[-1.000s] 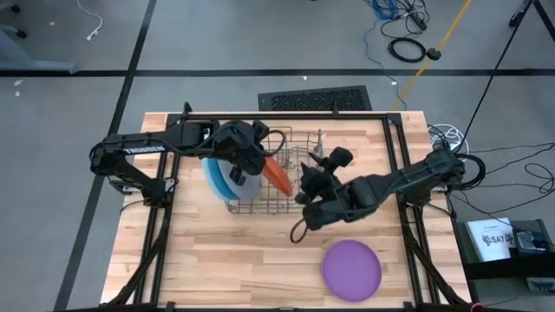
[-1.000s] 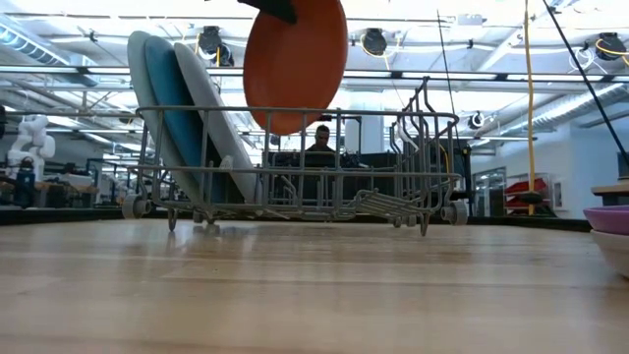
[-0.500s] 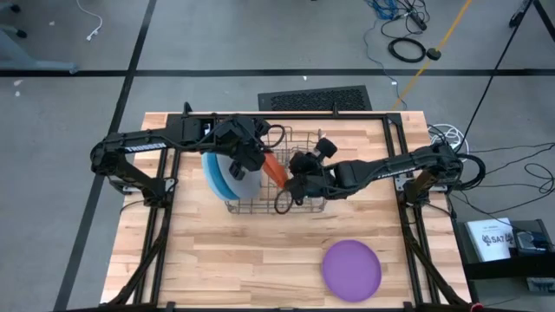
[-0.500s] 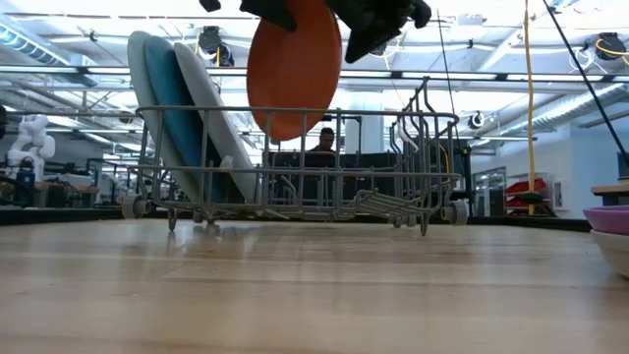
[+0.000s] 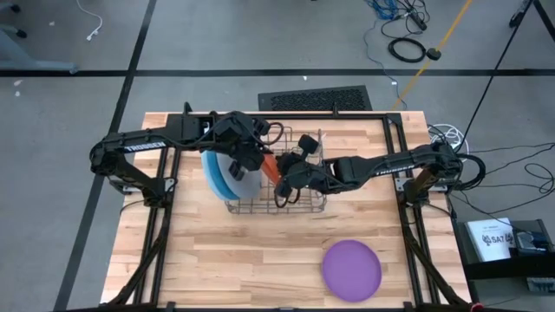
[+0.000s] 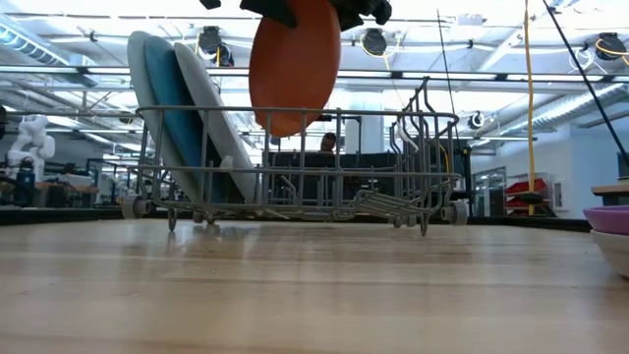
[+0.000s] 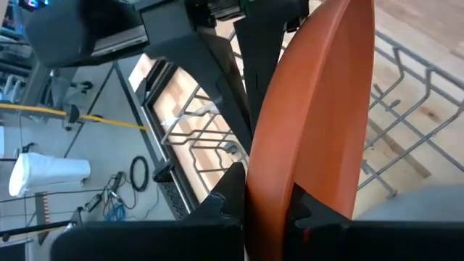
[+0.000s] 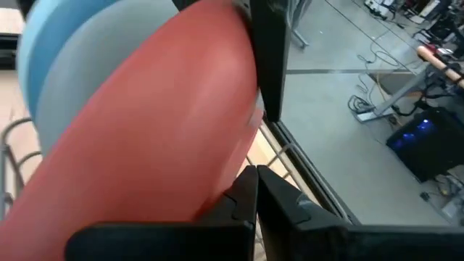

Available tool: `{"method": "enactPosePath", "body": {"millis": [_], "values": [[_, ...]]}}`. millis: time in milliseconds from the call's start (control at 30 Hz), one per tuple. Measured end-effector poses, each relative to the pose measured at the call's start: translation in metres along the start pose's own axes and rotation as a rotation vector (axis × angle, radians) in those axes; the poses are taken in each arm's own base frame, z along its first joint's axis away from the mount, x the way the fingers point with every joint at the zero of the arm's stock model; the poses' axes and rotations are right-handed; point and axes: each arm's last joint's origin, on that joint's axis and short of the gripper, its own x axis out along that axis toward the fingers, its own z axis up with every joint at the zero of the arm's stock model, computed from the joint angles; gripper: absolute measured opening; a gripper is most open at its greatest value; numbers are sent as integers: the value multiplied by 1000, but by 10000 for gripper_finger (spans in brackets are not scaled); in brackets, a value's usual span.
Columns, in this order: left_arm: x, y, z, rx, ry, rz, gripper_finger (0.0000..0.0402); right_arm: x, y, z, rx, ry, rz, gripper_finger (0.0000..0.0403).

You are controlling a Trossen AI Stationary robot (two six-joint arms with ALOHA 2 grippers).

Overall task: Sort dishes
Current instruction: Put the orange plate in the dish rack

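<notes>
We see the orange plate [image 6: 293, 64] held on edge above the wire dish rack [image 6: 295, 167], its rim pinched in the left claw [image 7: 264, 206], whose fingers are closed on it. The right claw [image 5: 279, 174] reaches in from the other side, right beside the plate; it is fully shut. Both arms stretch over the rack. Three large plates [image 6: 182, 113] lean upright at the rack's left end. The purple plate [image 5: 351, 268] lies flat on the counter [image 5: 243, 260], well apart.
</notes>
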Motion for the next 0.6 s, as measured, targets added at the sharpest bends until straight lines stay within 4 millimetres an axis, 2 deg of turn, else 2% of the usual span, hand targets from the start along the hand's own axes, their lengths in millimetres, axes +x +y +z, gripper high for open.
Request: {"method": "enactPosePath", "body": {"millis": [367, 600], "values": [[24, -2, -1, -6, 36, -47, 38, 2, 3, -2, 10, 11, 53, 0], [28, -5, -3, -8, 70, -68, 46, 10, 11, -8, 24, 39, 69, 0]]}}
